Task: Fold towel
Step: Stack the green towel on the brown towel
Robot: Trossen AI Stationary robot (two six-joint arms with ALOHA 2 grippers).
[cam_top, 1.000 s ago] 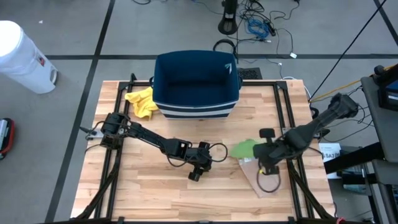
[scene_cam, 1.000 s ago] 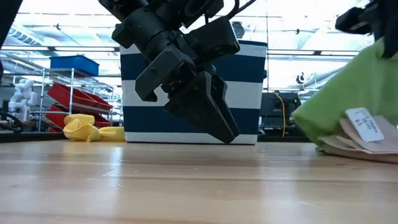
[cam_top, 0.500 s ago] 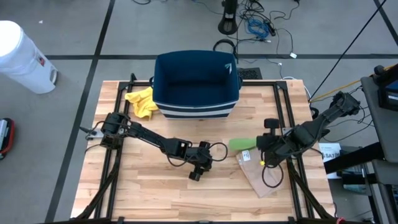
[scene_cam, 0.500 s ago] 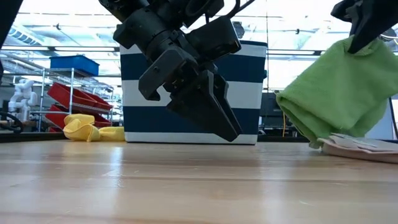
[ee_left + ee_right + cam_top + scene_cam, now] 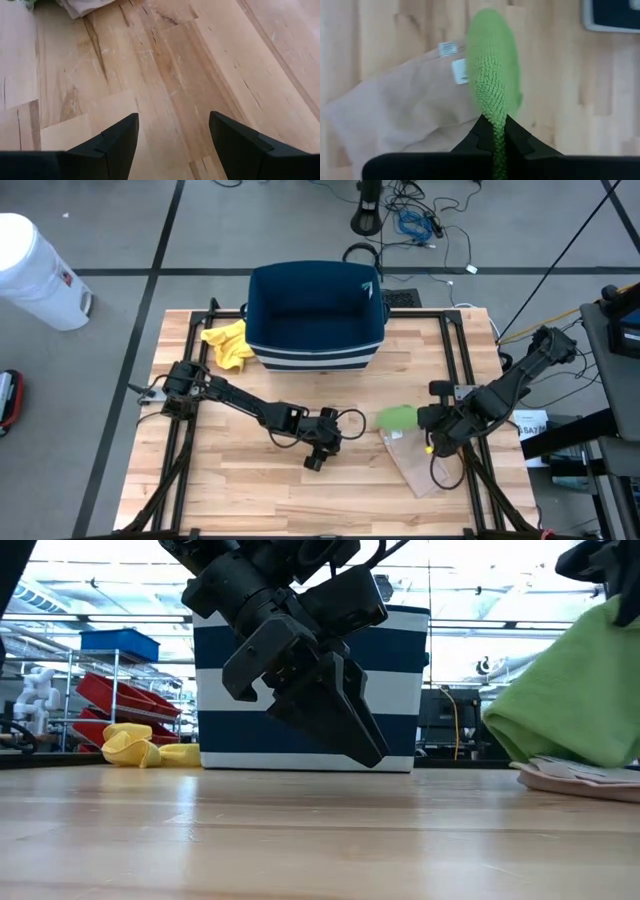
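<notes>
Green towel (image 5: pixel 396 418) hangs pinched in the right gripper (image 5: pixel 495 131), lifted to fold; left gripper (image 5: pixel 172 145) waits agape.

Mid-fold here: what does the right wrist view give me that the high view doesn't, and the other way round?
Only the right wrist view shows up close the white tags on the beige cloth and the right gripper pinching the green towel. Only the high view shows the left gripper open mid-table, the whole blue bin and the yellow cloth. Both show the green towel over the beige cloth on the wooden table.
</notes>
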